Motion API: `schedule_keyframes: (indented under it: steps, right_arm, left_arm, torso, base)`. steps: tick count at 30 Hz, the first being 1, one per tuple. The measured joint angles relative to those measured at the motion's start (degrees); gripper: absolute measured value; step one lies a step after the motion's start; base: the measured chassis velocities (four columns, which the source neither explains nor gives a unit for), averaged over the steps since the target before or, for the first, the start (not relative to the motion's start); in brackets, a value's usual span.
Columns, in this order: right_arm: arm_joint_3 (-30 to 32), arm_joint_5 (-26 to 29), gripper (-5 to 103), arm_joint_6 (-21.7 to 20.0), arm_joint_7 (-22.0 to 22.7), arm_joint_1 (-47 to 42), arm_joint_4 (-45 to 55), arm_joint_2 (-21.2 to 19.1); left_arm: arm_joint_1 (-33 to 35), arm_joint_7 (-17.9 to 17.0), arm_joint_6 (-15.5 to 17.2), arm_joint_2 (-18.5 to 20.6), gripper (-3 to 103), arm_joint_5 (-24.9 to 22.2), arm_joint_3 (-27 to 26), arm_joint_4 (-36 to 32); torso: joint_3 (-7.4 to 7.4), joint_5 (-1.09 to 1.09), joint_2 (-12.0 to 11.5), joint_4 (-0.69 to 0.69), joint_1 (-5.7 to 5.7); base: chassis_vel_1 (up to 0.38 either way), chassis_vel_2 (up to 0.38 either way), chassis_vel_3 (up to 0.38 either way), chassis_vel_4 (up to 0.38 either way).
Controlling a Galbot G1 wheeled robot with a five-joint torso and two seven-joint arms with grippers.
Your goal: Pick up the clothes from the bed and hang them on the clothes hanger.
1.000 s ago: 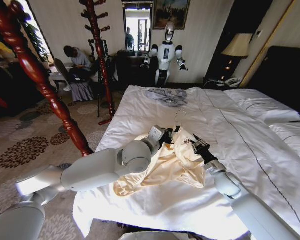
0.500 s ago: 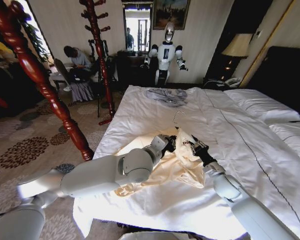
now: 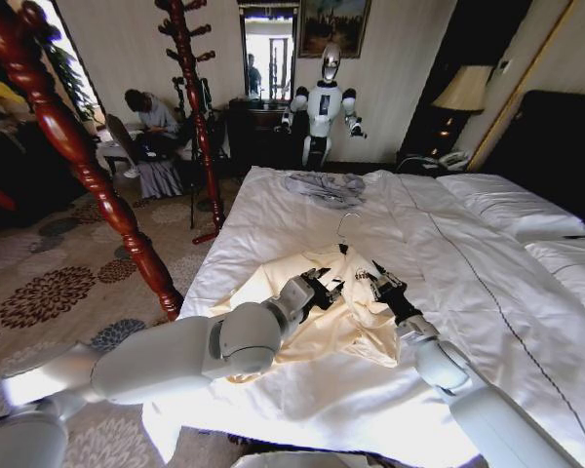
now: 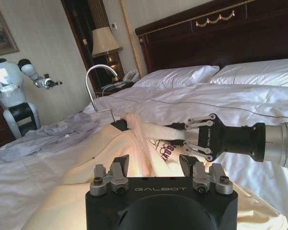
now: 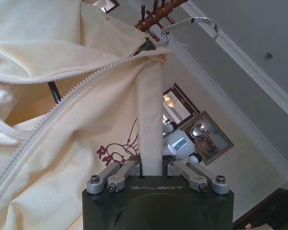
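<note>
Cream-yellow fabric, the clothes (image 3: 327, 317), lies spread on the bed (image 3: 487, 292) near its middle, with the clothes hanger (image 3: 349, 239) already inside the collar, its silver hook poking out toward the grey-blue garment. We see our right tool (image 3: 375, 283) clamped together on a band of the fabric beside the zip, just below the hanger's neck. Our left tool (image 4: 156, 168) sits just beside it over the garment with its fingers apart, holding nothing.

We judge the garment only partly seated on the hanger. What worries us is the thin cloth: if the right tool pulls while the hanger is unsupported, the shoulder could slide off the black arm, or the hanger could tip and slip out through the open zip. The grey-blue garment (image 3: 324, 187) lies well apart.
</note>
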Motion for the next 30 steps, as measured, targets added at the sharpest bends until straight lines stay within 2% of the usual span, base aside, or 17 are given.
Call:
schedule_keyframes:
  steps: [4,6,8,9,11,14,15,17,18,19,22,26,28,30]
  right_arm:
    - [0.2,-0.1,20,1.0,0.0,-0.1,0.5,0.1]
    - [0.2,-0.3,20,1.3,0.1,-0.1,0.4,0.3]
    - [0.3,-1.6,20,2.4,0.2,-0.1,-0.1,0.8]
    - [0.3,-1.6,20,2.4,0.2,-0.1,-0.1,0.8]
    - [0.3,-2.4,20,3.2,0.3,0.1,-0.7,1.2]
    - [0.2,-2.8,20,3.9,0.4,0.6,-0.9,1.5]
    - [0.2,-2.8,20,3.9,0.4,0.6,-0.9,1.5]
    - [0.2,-2.9,20,4.3,0.5,1.0,-1.0,1.7]
    - [0.2,-2.9,20,4.3,0.5,1.0,-1.0,1.7]
    - [0.1,-3.0,20,4.4,0.6,1.0,-1.0,1.8]
    - [0.0,-3.1,20,4.8,0.6,1.0,-1.0,1.9]
    - [-0.4,-3.1,20,4.8,0.7,1.4,-1.0,2.0]
    - [-0.9,-2.8,20,4.8,0.7,2.3,-1.0,2.0]
    - [-0.9,-2.8,20,4.8,0.8,2.3,-1.0,1.9]
  left_arm:
    - [1.9,1.7,-0.5,3.3,80,-0.2,-4.9,-1.4]
    - [2.3,2.5,-1.1,4.6,80,-0.2,-6.2,-1.7]
    - [4.0,4.6,-2.7,7.6,91,-0.3,-9.9,-2.5]
    - [4.0,4.6,-2.7,7.6,91,-0.3,-9.9,-2.5]
    - [6.5,7.2,-4.1,10.8,98,-0.6,-14.0,-3.0]
    - [10.7,12.1,-7.0,15.7,100,-0.5,-19.8,-2.7]
    - [10.7,12.1,-7.0,15.7,100,-0.5,-19.8,-2.7]
    - [13.6,16.4,-9.3,18.6,100,0.0,-23.8,-2.0]
    - [13.6,16.4,-9.3,18.6,100,0.0,-23.8,-2.0]
    - [15.5,19.6,-11.2,20.2,100,0.4,-26.6,-1.1]
    - [18.8,25.2,-14.1,22.5,100,2.5,-31.2,1.4]
    - [22.1,27.3,-15.3,24.0,100,4.5,-34.0,2.4]
    - [28.1,29.4,-16.7,26.3,100,6.3,-38.1,1.8]
    - [29.9,30.1,-17.3,27.1,100,6.7,-39.1,1.6]
  torso:
    - [0.00,-0.01,0.0,0.01,0.00]
    - [0.00,0.00,0.0,0.01,0.00]
    - [0.00,-0.01,0.0,0.02,0.01]
    - [0.00,-0.01,0.0,0.02,0.01]
    - [0.00,-0.01,0.0,0.01,0.01]
    - [0.00,-0.02,0.0,0.02,0.01]
    - [0.00,-0.02,0.0,0.02,0.01]
    - [0.00,-0.01,0.0,0.02,0.01]
    - [0.00,-0.01,0.0,0.02,0.01]
    - [0.00,-0.02,0.0,0.02,0.01]
    - [0.00,-0.01,0.0,0.01,0.01]
    - [0.01,-0.01,0.0,-0.02,0.01]
    - [0.01,0.00,0.0,0.04,0.01]
    - [0.01,-0.01,0.0,0.05,0.00]
  base:
    - [0.000,0.000,0.000,0.000]
    - [0.000,0.000,0.000,0.000]
    - [0.000,0.000,0.000,0.000]
    - [0.000,0.000,0.000,0.000]
    - [0.000,0.000,0.000,0.000]
    - [0.000,0.000,0.000,0.000]
    - [0.000,0.000,0.000,0.000]
    - [0.000,0.000,0.000,0.000]
    - [0.000,0.000,0.000,0.000]
    - [0.000,0.000,0.000,0.000]
    - [0.000,0.000,0.000,0.000]
    - [0.000,0.000,0.000,0.000]
    - [0.000,0.000,0.000,0.000]
    - [0.000,0.000,0.000,0.000]
